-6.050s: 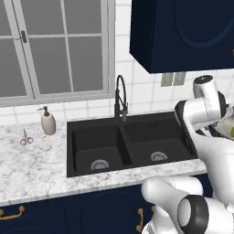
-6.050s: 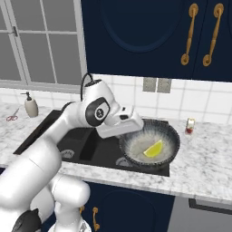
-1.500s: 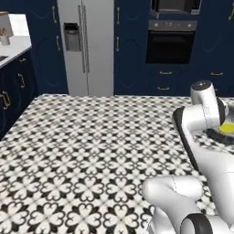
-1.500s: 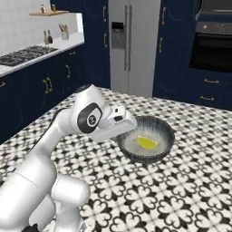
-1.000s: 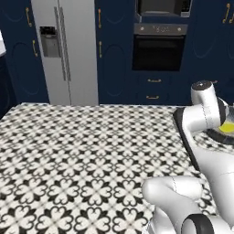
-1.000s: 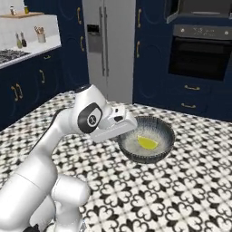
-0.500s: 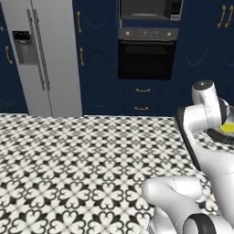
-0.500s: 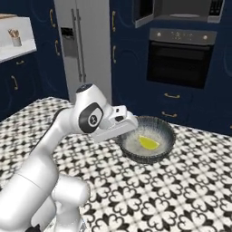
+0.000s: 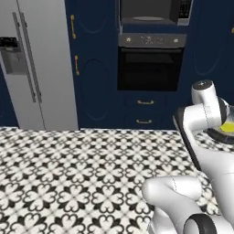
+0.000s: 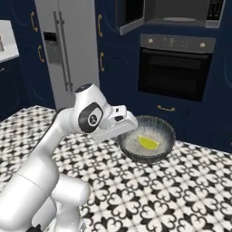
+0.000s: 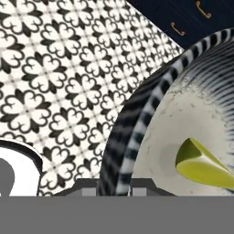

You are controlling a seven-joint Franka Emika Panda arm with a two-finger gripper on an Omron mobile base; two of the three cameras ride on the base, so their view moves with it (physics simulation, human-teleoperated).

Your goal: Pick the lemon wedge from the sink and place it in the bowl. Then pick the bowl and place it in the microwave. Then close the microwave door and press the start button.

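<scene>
1. Navy-blue kitchen cabinets (image 9: 96, 68) with brass handles form the back wall, above a black-and-white floral tiled floor (image 9: 68, 169) that spreads under the robot.
2. At the left of the wall stands a tall silver-grey double-door refrigerator (image 9: 39, 64) with a dispenser panel in its left door.
3. To the right of the refrigerator, set into the cabinets, is a built-in black wall oven (image 9: 151, 64) with a grey knob-and-display strip along its top; two drawers with brass pulls sit below it.
4. Directly above the oven is the built-in microwave with a silver-grey frame (image 10: 181, 16); its cavity is visible, and the black glass microwave door (image 10: 131, 16) is swung out to the left in the right base view.
5. The white robot arm with dark joints (image 10: 88, 115) reaches forward at mid-height over the floor, well short of the oven wall.
6. Its pincer (image 11: 114, 185) is narrowed onto the near rim of the round shallow bowl with a dark grey striped rim and pale inside (image 10: 147, 138), one finger on each side of the wall, carrying the bowl clear of the floor.
7. The small bright yellow pointed lemon wedge (image 10: 148, 143) lies inside the bowl, near its middle; in the left base view it peeks out behind the arm at the right edge (image 9: 227, 127).
</scene>
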